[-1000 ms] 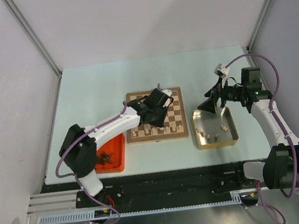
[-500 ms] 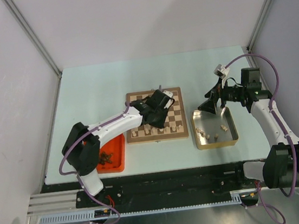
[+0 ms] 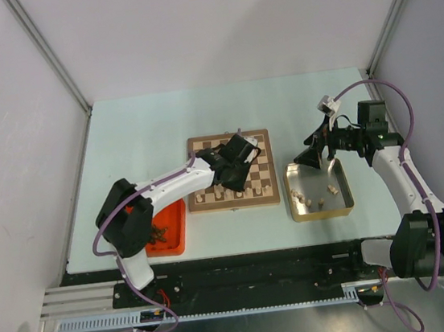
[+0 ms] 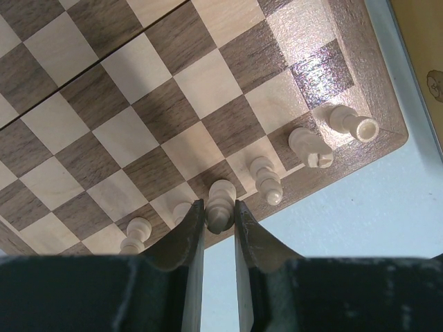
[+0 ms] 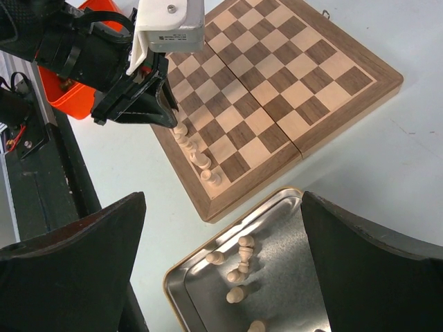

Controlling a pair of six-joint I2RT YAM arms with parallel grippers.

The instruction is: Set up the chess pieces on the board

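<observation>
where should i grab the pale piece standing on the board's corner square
Grip the corner piece at its narrower waist below the top, coming straight down. It stands upright and its neighbour crowds it along the row, so set the jaws across the row, between the board centre and the rim.

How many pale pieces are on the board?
7 pale pieces along the board edge: three toward the corner, one between the left gripper's fingers, three beyond, one partly hidden.
</observation>
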